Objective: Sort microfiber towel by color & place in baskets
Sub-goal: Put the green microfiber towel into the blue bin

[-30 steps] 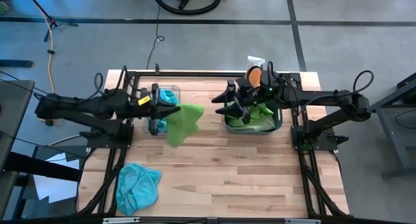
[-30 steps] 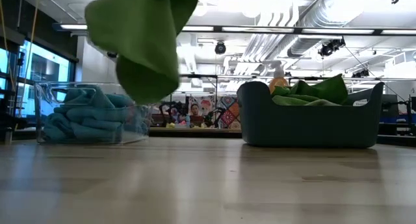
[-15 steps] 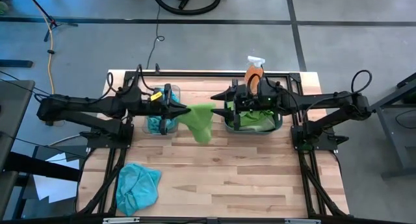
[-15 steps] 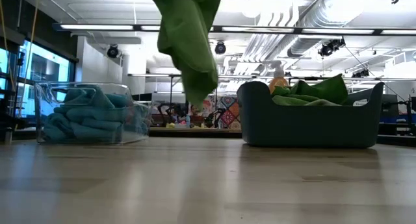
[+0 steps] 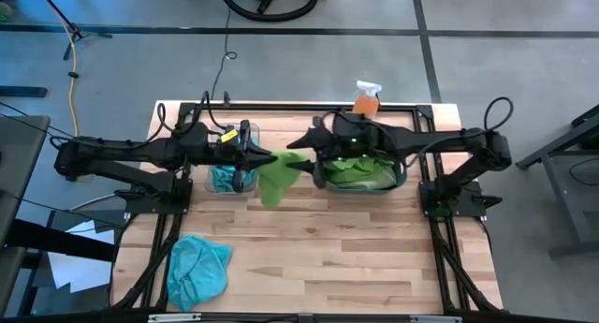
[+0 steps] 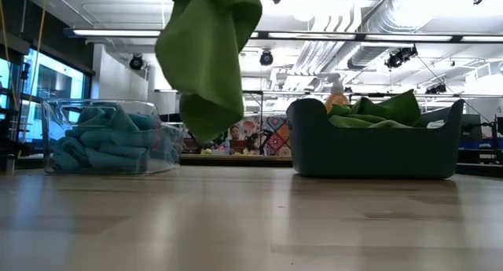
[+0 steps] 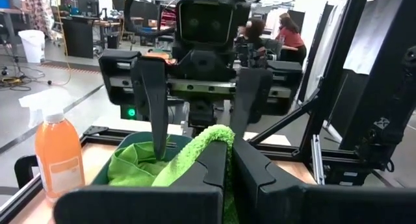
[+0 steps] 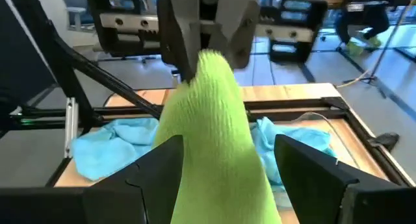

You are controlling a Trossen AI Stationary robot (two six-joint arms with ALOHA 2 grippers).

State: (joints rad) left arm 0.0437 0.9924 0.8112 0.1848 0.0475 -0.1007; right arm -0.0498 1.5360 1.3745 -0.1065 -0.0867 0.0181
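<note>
A green microfiber towel (image 5: 275, 179) hangs in the air between the clear bin (image 5: 231, 176), which holds teal towels, and the dark tub (image 5: 361, 176), which holds green ones. My left gripper (image 7: 229, 152) reaches in from the table's left and is shut on the towel's top. My right gripper (image 8: 227, 146) faces it from the tub's side, open, one finger on each side of the towel's upper ridge; whether they touch it I cannot tell. A teal towel (image 5: 198, 270) lies crumpled on the table's near left part. My left gripper pinches the green towel's top edge (image 7: 220, 134) between its two fingers, coming level from the table's left. The cloth is in a thin fold there. The towel hangs slack below the fingers, and its lower end (image 6: 207, 123) is clear of the table.
An orange spray bottle (image 5: 365, 102) stands at the far edge behind the tub. Black frame rails run along the table's far edge and sides. Bare wood lies in the middle and near right of the table (image 5: 356, 257).
My left gripper has carried the green towel a little toward the table's right, away from above the clear bin, and the hanging cloth has swung. My right gripper has moved left, from above the tub to the towel's top, with its fingers apart.
</note>
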